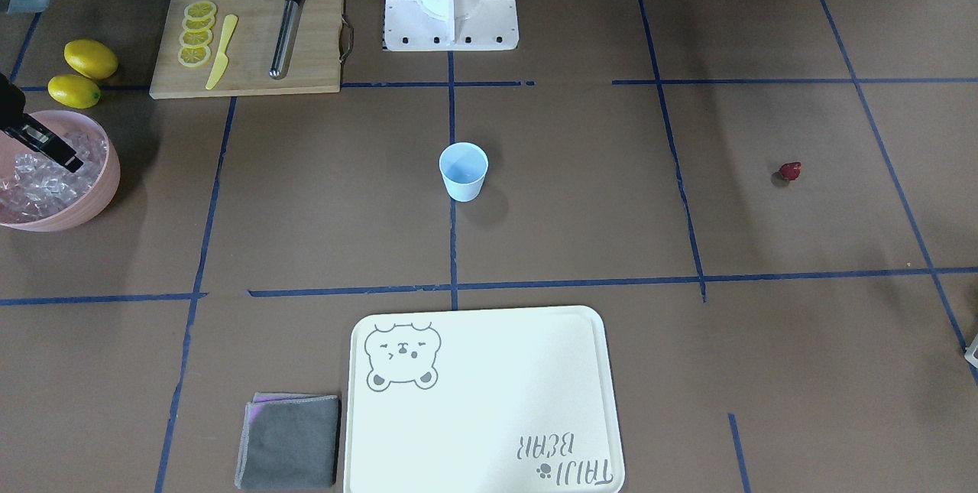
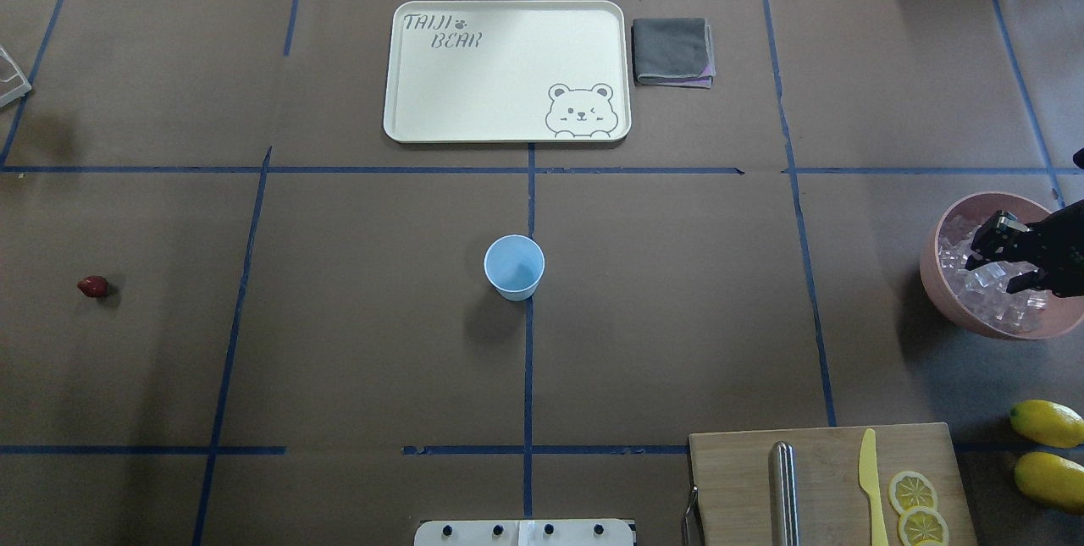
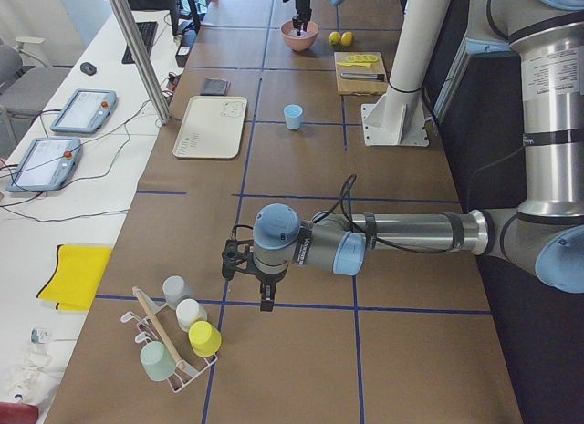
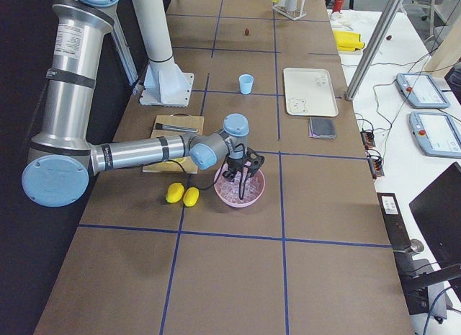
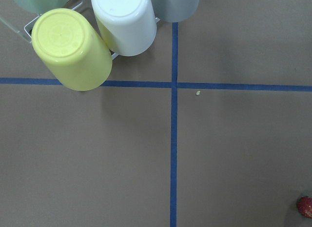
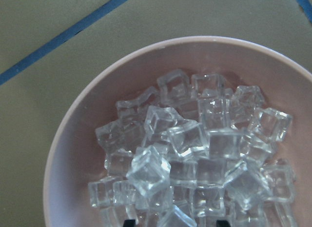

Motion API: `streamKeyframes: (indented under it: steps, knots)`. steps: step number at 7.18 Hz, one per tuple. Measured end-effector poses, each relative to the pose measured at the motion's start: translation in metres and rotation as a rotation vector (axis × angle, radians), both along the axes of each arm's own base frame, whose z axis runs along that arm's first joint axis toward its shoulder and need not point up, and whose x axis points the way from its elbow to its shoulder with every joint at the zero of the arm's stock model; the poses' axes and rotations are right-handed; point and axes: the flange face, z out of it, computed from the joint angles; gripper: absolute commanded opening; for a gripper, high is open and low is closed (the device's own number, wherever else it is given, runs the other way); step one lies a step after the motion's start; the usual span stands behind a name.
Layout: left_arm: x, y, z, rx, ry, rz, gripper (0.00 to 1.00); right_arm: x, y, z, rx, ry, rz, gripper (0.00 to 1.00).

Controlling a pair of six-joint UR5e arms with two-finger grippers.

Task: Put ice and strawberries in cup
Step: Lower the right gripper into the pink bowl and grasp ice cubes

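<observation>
Right claw [image 2: 998, 261]: fingers spread, nothing between them. It hangs over the pink bowl [image 6: 63, 139], tips pointing down at the ice [image 6: 195, 158]. My right wrist view shows two dark tips at the bottom edge, set apart, above the heap of clear cubes. I cannot tell whether they touch any cube. All the ice lies in the bowl, at my far right on the table.

Left claw [image 3: 255, 287]: seen only from the side camera, low over the table at my far left; it is spread wide. Beneath it, upturned yellow [image 5: 70, 49] and white [image 5: 124, 19] tumblers.

The strawberry [image 2: 93, 286] lies on the brown paper at my left, well apart from everything.

The cup [image 2: 514, 267] stands upright at table centre, on the blue tape line.

Beyond it lies the bear tray [image 2: 406, 106], with a grey cloth [image 2: 671, 51] just beside. Two lemons [image 2: 1046, 423] sit near the cutting board [image 2: 737, 478].
</observation>
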Motion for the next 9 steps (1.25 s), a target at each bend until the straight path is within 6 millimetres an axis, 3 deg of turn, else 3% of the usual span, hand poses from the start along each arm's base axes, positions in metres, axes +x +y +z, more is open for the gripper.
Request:
streamKeyframes:
  steps: [1, 4, 6, 9]
  knots:
    - [0.000, 0.000, 0.000, 0.000, 0.000, 0.000, 1.00, 0.000, 0.000, 0.000, 0.000, 0.000, 0.000, 0.29]
    - [0.000, 0.000, 0.000, 0.000, 0.000, 0.000, 1.00, 0.000, 0.000, 0.000, 0.001, -0.001, -0.001, 0.19]
    - [0.000, 0.000, 0.000, 0.000, 0.000, 0.000, 1.00, -0.001, 0.000, -0.003, 0.005, -0.003, -0.001, 0.01]
    - [0.000, 0.000, -0.001, 0.000, 0.000, 0.000, 1.00, 0.002, 0.002, -0.020, 0.032, -0.021, -0.001, 0.00]
